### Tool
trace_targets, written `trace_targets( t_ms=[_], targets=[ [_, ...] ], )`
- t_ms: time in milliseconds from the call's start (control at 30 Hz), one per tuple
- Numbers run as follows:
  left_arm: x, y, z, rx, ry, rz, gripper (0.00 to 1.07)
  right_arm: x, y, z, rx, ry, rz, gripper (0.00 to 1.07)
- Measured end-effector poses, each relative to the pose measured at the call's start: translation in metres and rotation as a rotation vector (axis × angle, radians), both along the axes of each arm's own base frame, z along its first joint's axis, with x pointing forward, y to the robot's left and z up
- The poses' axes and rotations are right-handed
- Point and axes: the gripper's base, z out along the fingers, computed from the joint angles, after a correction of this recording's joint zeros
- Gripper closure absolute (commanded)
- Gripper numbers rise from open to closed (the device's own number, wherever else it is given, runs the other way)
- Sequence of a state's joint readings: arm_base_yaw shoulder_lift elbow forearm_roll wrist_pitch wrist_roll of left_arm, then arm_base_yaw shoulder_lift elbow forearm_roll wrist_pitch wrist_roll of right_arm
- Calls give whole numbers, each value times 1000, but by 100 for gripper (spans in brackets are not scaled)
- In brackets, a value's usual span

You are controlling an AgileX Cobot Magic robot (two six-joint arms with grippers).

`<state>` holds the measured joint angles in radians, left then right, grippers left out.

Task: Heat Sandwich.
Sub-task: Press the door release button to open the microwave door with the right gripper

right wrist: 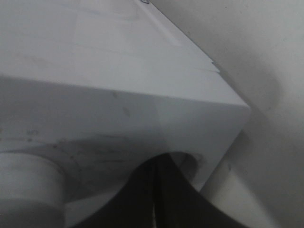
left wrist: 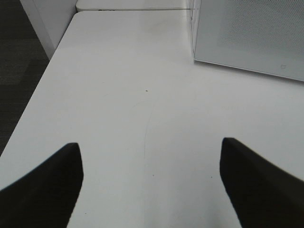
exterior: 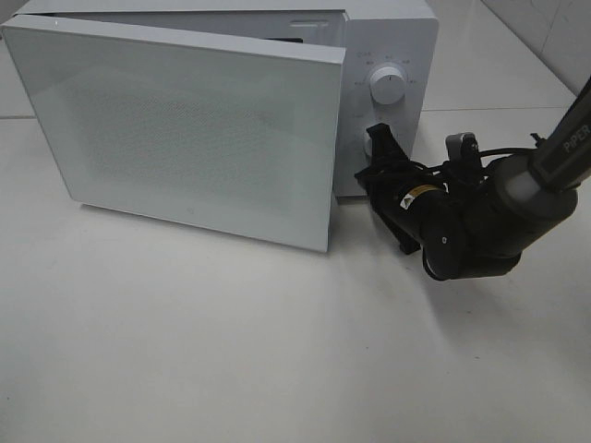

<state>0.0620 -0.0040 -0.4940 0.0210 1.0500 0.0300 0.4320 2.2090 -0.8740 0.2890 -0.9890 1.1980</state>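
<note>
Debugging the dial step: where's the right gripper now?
Exterior high view, right side: the right gripper is shut at the microwave's control panel, just below the upper dial and beside the ajar door's free edge.

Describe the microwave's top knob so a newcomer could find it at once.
Find the white microwave at the back of the table, its door swung partly open. On the panel right of the door sits the top knob: round, white, with a raised pointer bar. It is in plain view, just above the black right end effector.
</note>
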Motion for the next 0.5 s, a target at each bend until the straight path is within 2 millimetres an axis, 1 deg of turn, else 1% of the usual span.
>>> trace_targets(
  t_ms=[167, 500],
  targets=[
    [0, 0, 0, 0, 0, 0, 33, 2, -4, -1, 34, 21, 10, 106],
    [0, 0, 0, 0, 0, 0, 33, 2, -4, -1, 40, 24, 18, 106]
  ],
)
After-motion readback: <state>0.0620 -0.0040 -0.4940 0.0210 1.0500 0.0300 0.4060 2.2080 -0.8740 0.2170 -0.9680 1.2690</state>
